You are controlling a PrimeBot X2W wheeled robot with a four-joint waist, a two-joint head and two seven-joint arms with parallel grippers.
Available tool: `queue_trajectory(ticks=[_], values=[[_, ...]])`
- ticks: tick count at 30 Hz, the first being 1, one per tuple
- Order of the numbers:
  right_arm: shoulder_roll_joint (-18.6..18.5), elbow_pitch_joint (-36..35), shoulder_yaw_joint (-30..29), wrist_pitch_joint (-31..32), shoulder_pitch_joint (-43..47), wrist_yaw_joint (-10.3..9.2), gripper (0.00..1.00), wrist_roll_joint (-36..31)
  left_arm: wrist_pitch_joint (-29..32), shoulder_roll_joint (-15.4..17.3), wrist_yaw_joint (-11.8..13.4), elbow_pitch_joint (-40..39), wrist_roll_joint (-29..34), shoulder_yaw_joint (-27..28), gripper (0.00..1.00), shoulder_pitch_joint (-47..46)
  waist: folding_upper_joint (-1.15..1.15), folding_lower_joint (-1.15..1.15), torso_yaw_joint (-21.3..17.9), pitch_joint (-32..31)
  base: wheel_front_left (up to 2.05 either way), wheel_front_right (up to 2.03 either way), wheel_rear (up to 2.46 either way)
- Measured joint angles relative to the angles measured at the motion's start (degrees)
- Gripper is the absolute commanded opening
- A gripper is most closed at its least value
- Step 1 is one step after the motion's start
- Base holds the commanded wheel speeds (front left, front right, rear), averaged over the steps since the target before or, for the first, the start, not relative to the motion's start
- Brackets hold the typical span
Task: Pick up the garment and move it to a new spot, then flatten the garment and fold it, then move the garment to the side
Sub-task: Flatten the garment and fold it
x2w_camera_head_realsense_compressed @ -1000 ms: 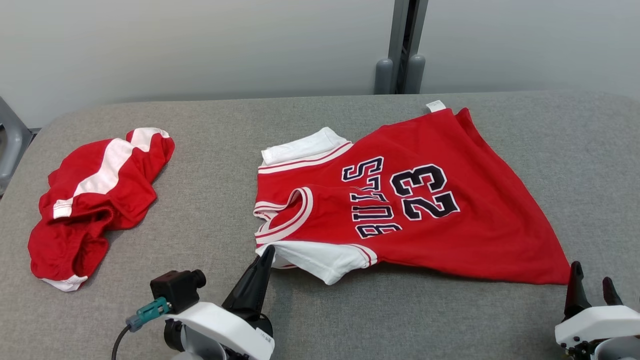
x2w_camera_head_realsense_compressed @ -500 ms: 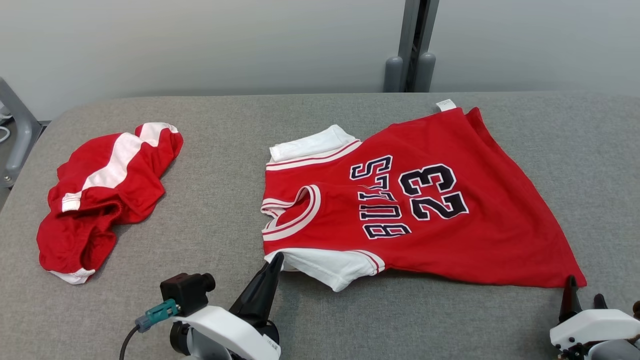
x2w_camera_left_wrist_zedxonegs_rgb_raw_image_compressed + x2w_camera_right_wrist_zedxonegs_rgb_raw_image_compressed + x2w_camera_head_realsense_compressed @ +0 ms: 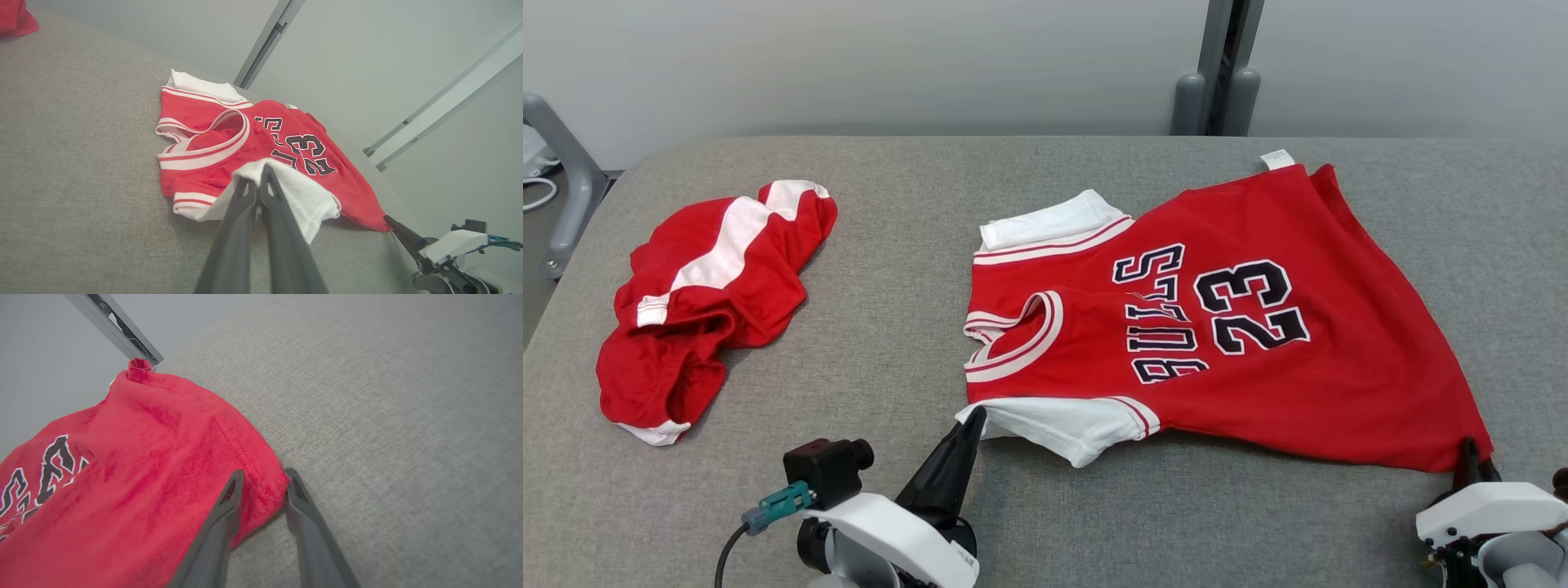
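Head view panned, right gripper now astride soft red jersey hem, jaws apart, left gripper clenched on white sleeve.

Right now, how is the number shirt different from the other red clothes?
The jersey lies spread out; the shorts are scrunched in a heap. The jersey shows BULLS 23; the shorts show only a white stripe. Both are red and white, on the grey table.

Left claw pinched closed (fingers touching), right claw parted at the tips
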Motion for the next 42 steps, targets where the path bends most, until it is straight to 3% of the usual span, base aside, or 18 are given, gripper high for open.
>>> queue_trajectory(ticks=[6,15,23,34,42], values=[[0.0,-2.1,1.8,0.0,-0.2,0.00,0.00,0.3,-0.2,0.1,0.3,-0.1,-0.3,0.4,0.00,-0.1,0.00,0.00,0.2,0.0,0.00,0.00,0.00],[-0.5,-12.8,6.9,0.0,-0.4,0.00,0.00,0.4,0.4,-0.5,0.3,-4.3,-5.0,2.8,0.00,-0.9,0.00,0.00,-1.0,-2.0,0.00,0.00,0.00],[-4.2,-25.2,11.7,6.5,-6.9,0.00,0.00,-1.9,5.3,1.2,1.8,-9.9,-4.7,4.1,0.00,-10.4,0.00,0.00,-2.3,-4.1,0.00,0.00,0.00],[-6.6,-37.7,12.9,17.1,-19.0,0.00,0.00,-5.3,8.1,1.4,7.4,-13.5,-5.7,10.7,0.00,-27.8,0.00,0.00,-3.9,-7.3,0.00,0.00,0.00],[-7.9,-40.2,16.8,23.1,-25.6,0.00,0.00,-7.4,11.9,1.3,9.9,-12.8,-8.2,13.4,0.00,-38.4,0.00,0.00,-4.7,-5.9,0.00,0.00,0.00]])
